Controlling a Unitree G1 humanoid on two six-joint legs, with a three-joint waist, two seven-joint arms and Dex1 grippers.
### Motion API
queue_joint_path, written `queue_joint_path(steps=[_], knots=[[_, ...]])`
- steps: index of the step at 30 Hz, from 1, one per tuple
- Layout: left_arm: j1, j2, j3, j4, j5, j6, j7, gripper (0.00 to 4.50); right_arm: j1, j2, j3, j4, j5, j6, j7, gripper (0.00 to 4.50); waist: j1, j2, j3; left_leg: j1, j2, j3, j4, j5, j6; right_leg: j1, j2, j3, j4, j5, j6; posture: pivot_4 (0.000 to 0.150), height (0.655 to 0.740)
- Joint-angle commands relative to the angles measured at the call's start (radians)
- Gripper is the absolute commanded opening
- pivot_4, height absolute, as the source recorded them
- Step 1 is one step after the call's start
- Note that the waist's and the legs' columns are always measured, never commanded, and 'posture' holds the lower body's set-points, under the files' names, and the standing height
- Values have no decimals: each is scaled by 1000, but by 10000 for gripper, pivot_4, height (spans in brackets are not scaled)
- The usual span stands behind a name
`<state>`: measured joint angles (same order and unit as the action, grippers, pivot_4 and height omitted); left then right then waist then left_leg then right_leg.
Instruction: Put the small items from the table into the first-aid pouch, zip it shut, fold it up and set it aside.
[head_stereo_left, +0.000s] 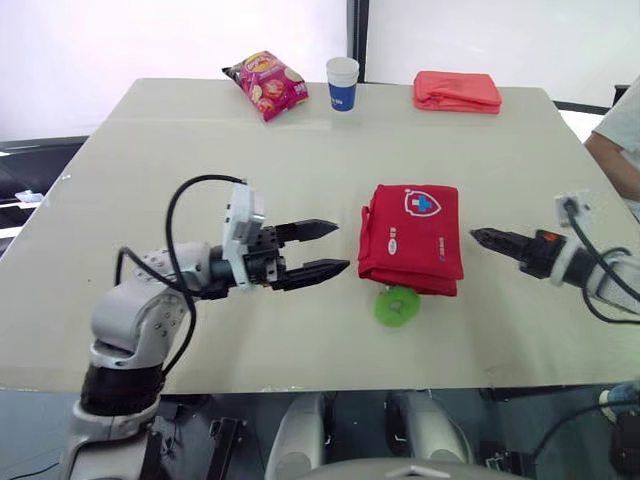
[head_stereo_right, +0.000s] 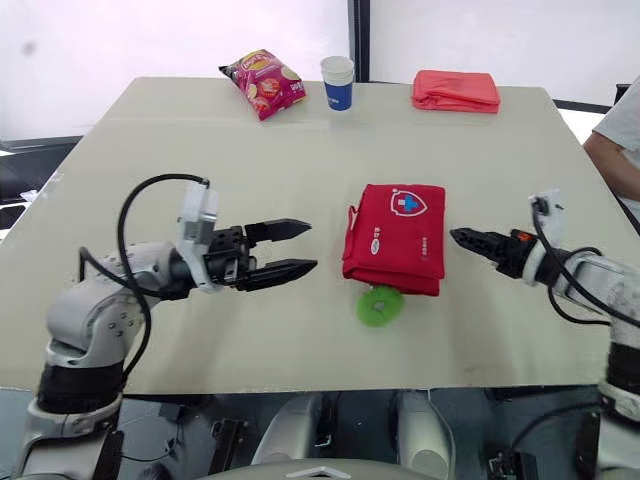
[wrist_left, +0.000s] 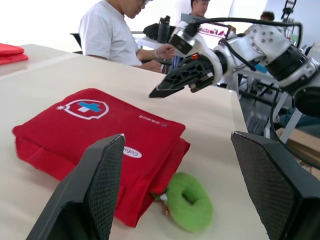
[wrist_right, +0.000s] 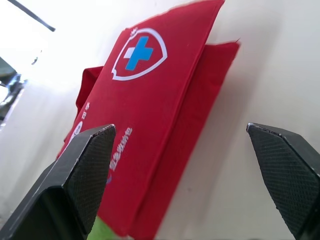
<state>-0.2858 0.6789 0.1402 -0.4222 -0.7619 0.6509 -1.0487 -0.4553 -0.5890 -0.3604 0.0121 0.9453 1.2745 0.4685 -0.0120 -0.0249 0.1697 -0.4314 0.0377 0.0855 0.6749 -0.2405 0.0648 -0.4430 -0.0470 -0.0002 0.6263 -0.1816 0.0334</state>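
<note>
The red first-aid pouch (head_stereo_left: 412, 235) lies folded flat in the middle of the table, its white shield and blue cross facing up. A green ring-shaped item (head_stereo_left: 396, 306) lies on the table against the pouch's near edge, partly tucked under it. My left gripper (head_stereo_left: 338, 247) hovers just left of the pouch, open, fingers pointing at it with nothing between them. My right gripper (head_stereo_left: 485, 238) hangs a short way right of the pouch, pointing at it; the right wrist view shows its fingers (wrist_right: 80, 170) spread wide and empty.
At the table's (head_stereo_left: 150, 150) far edge lie a snack bag (head_stereo_left: 266, 84), a paper cup (head_stereo_left: 342, 83) and a folded red cloth (head_stereo_left: 457, 91). A person's arm (head_stereo_left: 618, 140) rests at the right edge.
</note>
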Motion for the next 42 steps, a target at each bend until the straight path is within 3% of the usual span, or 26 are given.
queue_joint_path(steps=[1,7,11,16,19,21,24,28,35,42], knots=[[44,26,56,-75,-50,3,18,36487,-46,35,35,44,-9,28,-8,44577,3,0,0,0,0,0,0,0,0,0,0,0,0,0,0,1500,7400],[102,19,76,-124,-55,1,91,36487,-67,89,142,79,-70,9,23,44577,0,0,0,0,-1,0,0,0,0,0,0,0,0,-1,2,1500,7400],[121,12,68,-151,-64,-1,128,36487,-84,86,138,82,-65,26,49,33566,-2,0,0,2,0,0,0,0,0,0,0,0,1,-1,2,1500,7400],[115,4,50,-156,-76,-2,148,36487,-81,34,129,73,-77,30,93,11708,-1,0,0,1,0,1,0,0,0,0,0,0,0,0,1,1500,7400],[103,-8,32,-133,-61,-24,145,36487,-98,-18,44,92,-76,34,71,4823,5,0,0,1,0,0,0,0,0,0,0,0,0,0,1,1500,7400],[88,-19,21,-122,-56,-32,150,36487,-108,-36,-16,95,-62,45,45,4491,12,1,0,0,-1,1,1,0,0,0,-1,0,0,0,1,1500,7400],[58,-47,-8,-99,-40,-51,159,36487,-120,-12,-224,94,-24,27,-99,4327,15,1,0,0,-1,1,1,0,0,0,-1,0,0,0,1,1500,7400],[22,-86,-37,-80,-32,-56,186,36487,-161,95,-444,86,-38,-124,-352,233,11,1,0,0,-1,1,0,0,0,0,1,0,0,1,1,1500,7400],[-92,-162,-80,-22,12,-71,254,36487,-237,266,-539,155,-101,-482,-577,233,-5,2,1,0,-1,1,0,0,0,0,2,2,0,2,5,1500,7400],[-167,-221,-100,6,14,-87,261,36487,-326,375,-564,383,-126,-826,-632,233,-7,5,2,0,-1,2,-1,0,0,0,2,4,0,4,6,1500,7400]])
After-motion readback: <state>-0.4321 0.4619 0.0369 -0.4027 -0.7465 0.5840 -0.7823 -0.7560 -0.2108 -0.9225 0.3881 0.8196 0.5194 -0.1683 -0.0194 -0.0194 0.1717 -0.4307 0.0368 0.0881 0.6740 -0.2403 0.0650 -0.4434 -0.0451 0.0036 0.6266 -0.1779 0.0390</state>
